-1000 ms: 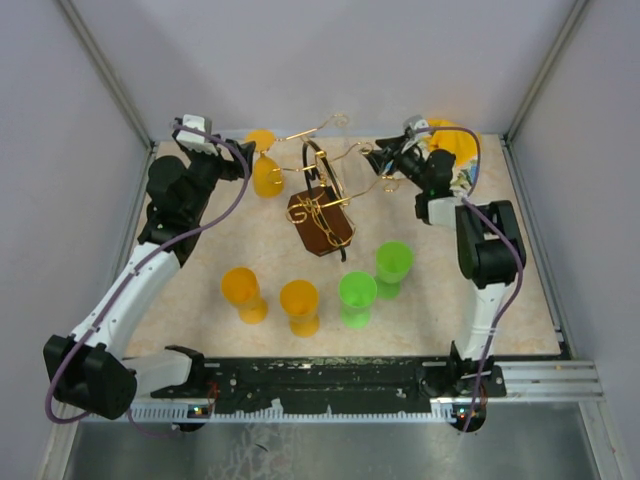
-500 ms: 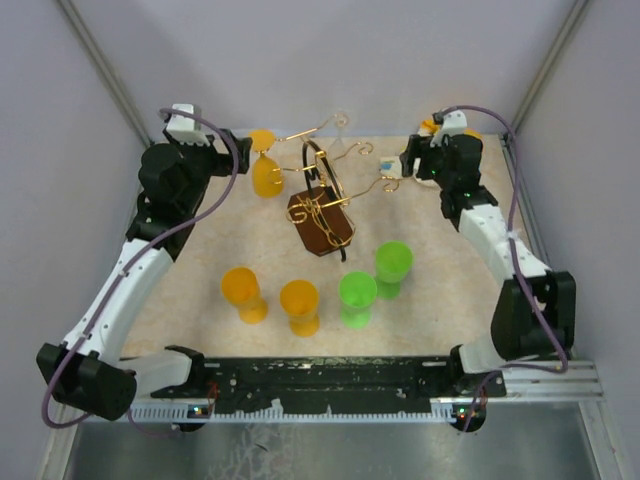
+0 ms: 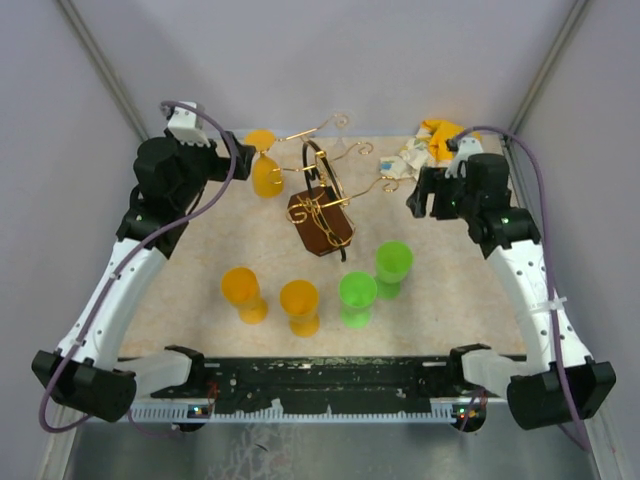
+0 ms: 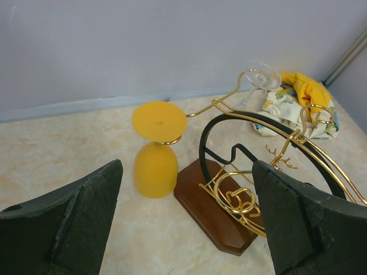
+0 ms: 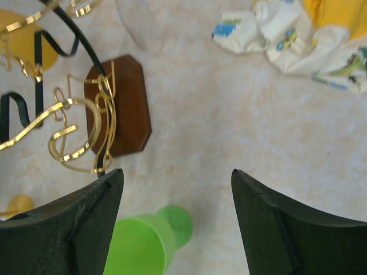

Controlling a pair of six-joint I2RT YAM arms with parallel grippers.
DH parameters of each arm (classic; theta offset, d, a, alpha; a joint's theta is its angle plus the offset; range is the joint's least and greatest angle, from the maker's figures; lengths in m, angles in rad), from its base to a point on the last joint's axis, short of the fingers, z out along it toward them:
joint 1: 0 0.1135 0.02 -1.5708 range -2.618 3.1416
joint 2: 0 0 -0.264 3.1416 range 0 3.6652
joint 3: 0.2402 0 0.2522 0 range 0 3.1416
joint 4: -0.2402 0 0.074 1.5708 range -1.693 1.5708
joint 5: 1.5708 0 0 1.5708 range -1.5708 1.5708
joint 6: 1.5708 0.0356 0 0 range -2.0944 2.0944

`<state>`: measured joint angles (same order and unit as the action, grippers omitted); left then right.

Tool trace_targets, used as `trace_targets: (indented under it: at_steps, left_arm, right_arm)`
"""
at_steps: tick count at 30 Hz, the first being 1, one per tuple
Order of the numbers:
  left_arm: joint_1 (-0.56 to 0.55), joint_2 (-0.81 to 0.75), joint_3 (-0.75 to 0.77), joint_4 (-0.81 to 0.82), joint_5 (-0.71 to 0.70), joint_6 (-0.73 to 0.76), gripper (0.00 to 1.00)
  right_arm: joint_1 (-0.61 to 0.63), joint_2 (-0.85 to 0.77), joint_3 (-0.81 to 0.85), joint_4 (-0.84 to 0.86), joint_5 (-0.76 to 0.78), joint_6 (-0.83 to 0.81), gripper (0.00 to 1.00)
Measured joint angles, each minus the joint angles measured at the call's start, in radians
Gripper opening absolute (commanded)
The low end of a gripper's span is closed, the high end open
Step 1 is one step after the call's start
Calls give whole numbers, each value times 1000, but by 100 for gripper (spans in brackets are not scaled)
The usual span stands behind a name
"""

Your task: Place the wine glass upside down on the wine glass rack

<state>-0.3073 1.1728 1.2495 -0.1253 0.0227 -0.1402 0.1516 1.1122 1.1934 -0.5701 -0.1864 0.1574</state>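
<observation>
The wine glass (image 4: 155,167), yellow, hangs upside down from an arm of the wine glass rack (image 4: 206,207). The left gripper (image 4: 186,167) and the right gripper (image 5: 176,175) both have their jaws apart, empty.

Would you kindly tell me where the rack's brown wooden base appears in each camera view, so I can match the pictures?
Top external: the wooden base sits near the picture's centre.
Left wrist: the base is low, just right of centre.
Right wrist: the base is left of centre, in the upper half.
Shared landmark: the patterned cloth, seen in all three views.
</observation>
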Motion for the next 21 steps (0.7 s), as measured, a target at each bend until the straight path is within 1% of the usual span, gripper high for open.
trace_targets:
  at_steps: [2, 5, 7, 10, 15, 20, 21]
  left_arm:
    - [0, -2, 17, -26, 13, 2, 100]
    - [0, -4, 30, -59, 31, 4, 100]
    - [0, -4, 33, -77, 38, 5, 100]
    - [0, -4, 33, -109, 42, 5, 100]
    - [0, -4, 33, -126, 43, 5, 100]
    - [0, -4, 33, -130, 43, 3, 100]
    - [0, -4, 33, -130, 43, 3, 100]
  right_arm:
    - [21, -2, 0, -78, 5, 3, 71]
    - [106, -3, 0, -195, 29, 13, 68]
    - [161, -6, 0, -240, 38, 26, 67]
    - [222, -37, -27, -279, 69, 53, 61]
    - [233, -101, -109, -333, 140, 90, 61]
    - [233, -104, -155, -357, 187, 108, 59]
    - [233, -103, -161, -353, 188, 109, 57]
